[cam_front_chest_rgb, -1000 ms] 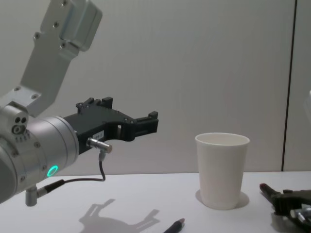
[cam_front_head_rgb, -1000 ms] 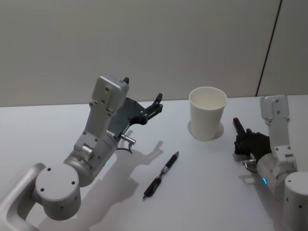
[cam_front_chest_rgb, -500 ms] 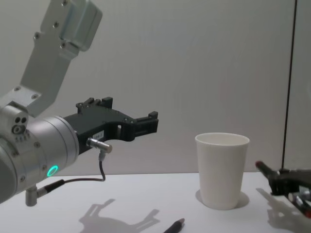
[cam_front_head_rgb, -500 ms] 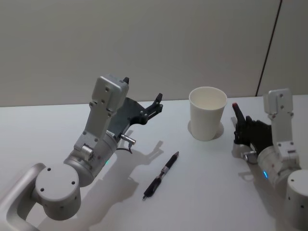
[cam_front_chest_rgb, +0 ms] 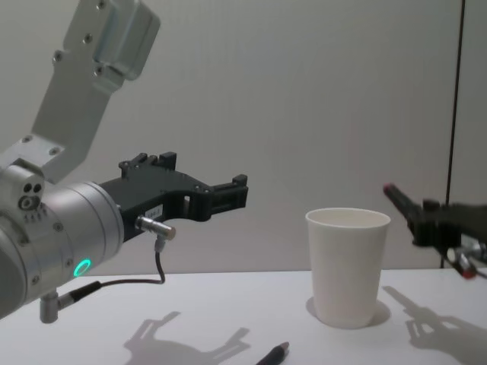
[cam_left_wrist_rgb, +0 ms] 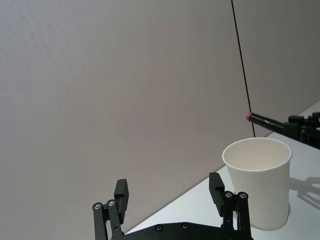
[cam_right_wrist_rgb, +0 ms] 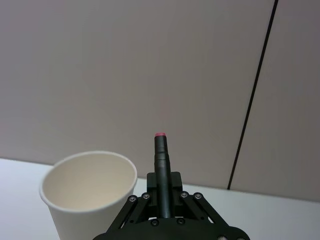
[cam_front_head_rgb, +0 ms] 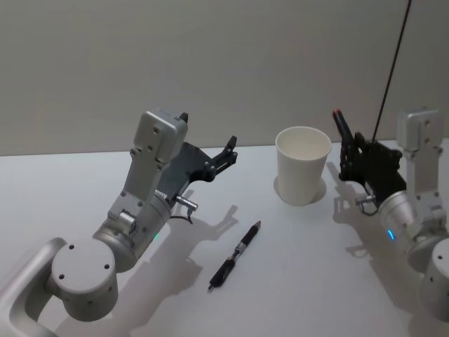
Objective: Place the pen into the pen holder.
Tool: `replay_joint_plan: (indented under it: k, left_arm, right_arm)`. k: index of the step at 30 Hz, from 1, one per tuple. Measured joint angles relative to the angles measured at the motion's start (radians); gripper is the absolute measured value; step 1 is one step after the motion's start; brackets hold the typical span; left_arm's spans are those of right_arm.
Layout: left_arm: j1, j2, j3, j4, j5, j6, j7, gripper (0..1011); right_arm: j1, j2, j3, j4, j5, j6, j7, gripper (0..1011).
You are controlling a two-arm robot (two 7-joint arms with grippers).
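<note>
The pen holder (cam_front_head_rgb: 302,165) is a white paper cup standing upright at the back of the table, also seen in the chest view (cam_front_chest_rgb: 348,266). My right gripper (cam_front_head_rgb: 356,156) hangs just right of the pen holder, shut on a black pen (cam_front_head_rgb: 342,128) with a red end. That red end points up and toward the cup, slightly above its rim (cam_front_chest_rgb: 396,196). The right wrist view shows the pen (cam_right_wrist_rgb: 161,165) clamped between the fingers beside the cup (cam_right_wrist_rgb: 90,195). A second black pen (cam_front_head_rgb: 235,256) lies flat in the middle of the table. My left gripper (cam_front_head_rgb: 208,130) is open in the air, left of the cup.
The white table (cam_front_head_rgb: 295,281) ends at a grey wall close behind the cup. A thin dark vertical seam (cam_front_head_rgb: 393,63) runs down the wall at the right. My left arm's large silver joints (cam_front_head_rgb: 105,253) take up the near left.
My right gripper has risen from the table with the pen and moved left toward the cup, its tip now slightly above the rim. The left arm and the lying pen stay still.
</note>
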Motion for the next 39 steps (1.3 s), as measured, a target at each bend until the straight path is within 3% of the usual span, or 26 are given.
replay_joint_plan:
  k: [23,39]
  left_arm:
    - [0.0,0.0,0.0,0.0,0.0,0.0,0.0,1001]
    - [0.0,0.0,0.0,0.0,0.0,0.0,0.0,1001]
  right_arm:
    - [0.112,0.006,0.029,0.059,0.066,-0.333,0.234,157]
    - [0.183,-0.011,0.026,0.172,0.067,-0.45,0.315,157]
